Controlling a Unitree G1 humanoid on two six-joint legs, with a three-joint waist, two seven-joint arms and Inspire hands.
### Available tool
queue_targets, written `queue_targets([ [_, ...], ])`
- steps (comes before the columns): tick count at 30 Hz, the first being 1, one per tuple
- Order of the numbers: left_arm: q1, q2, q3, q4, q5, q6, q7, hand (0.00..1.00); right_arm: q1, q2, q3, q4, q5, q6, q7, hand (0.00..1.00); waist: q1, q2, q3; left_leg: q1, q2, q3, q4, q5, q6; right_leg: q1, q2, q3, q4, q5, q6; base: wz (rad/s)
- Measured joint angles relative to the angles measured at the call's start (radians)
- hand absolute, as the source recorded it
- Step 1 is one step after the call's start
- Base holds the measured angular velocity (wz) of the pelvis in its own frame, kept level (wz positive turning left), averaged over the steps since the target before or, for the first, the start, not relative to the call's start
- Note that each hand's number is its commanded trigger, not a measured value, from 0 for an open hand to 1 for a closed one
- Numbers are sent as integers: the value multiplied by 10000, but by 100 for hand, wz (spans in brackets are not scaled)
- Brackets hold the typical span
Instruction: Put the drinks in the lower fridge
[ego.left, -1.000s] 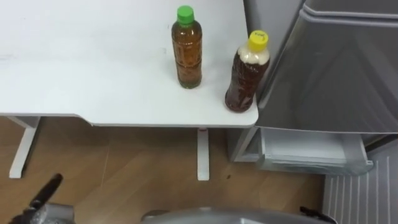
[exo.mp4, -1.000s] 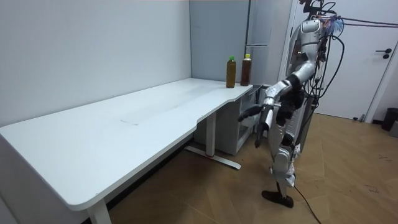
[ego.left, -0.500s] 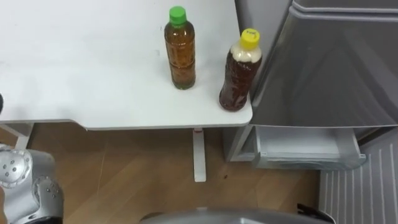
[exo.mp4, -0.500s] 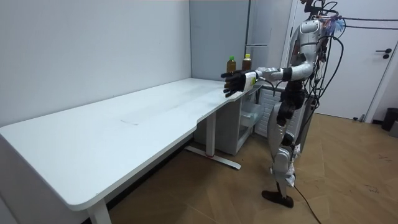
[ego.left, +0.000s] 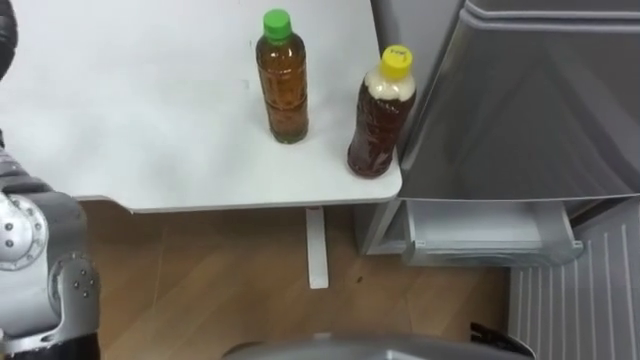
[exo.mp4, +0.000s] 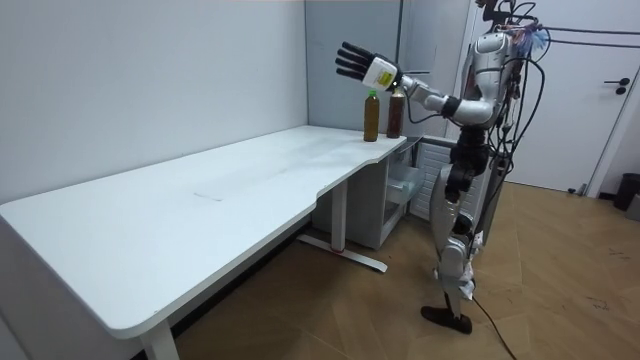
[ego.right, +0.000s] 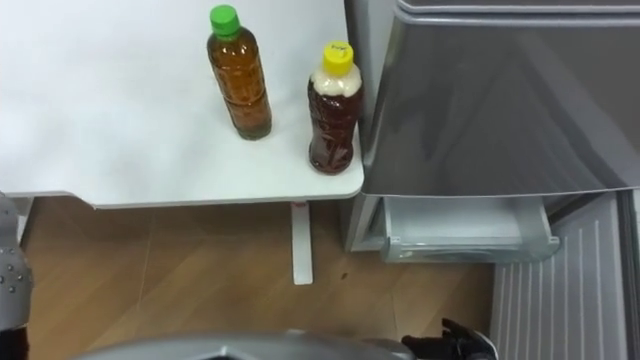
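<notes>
The right hand (ego.right: 455, 345) hangs low near the open fridge drawer (ego.left: 490, 240); I cannot tell its state. At the table (ego.left: 150, 120) corner stand the yellow-capped bottle (ego.left: 378, 115), beside the fridge, and the green-capped bottle (ego.left: 282, 78). The left hand (exo.mp4: 358, 66) hovers above, spread and empty. It should come down level and wrap one bottle's middle without toppling the other.

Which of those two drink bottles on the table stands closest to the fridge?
The dark brown plastic bottle with the yellow cap, at the white table corner beside the grey fridge; the green-capped amber bottle stands further in.
</notes>
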Motion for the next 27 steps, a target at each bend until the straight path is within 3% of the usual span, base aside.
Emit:
queue_targets([
  [4,-205,10,-732,-141,250,117,-1407,0,-103,-17,15,0,90,-27,71,0,-213,10,4,12,-4,-1,3,0,0,76,-2,-7,0,-1,1,0],
  [6,-211,13,-1079,-141,192,359,-2251,0,-243,-20,-9,132,241,-36,64,0,-420,63,33,18,-5,1,5,0,0,86,-5,-15,0,-1,1,0],
  [11,-432,17,-1673,-240,215,593,-3649,0,-585,-39,-9,601,206,-54,90,0,-675,72,30,42,-8,52,6,0,0,28,-3,79,29,-1,0,-6],
  [20,-717,84,-1832,-434,171,757,-5764,0,-670,-212,-6,817,179,-121,407,0,-825,188,12,133,-8,332,2,0,0,-152,7,444,124,-10,15,-10],
  [27,-717,151,-2400,-432,212,1460,-7174,0,-786,-214,-11,888,143,-95,517,0,-1027,171,10,157,-14,325,-2,0,0,-169,8,476,152,-12,19,-1],
])
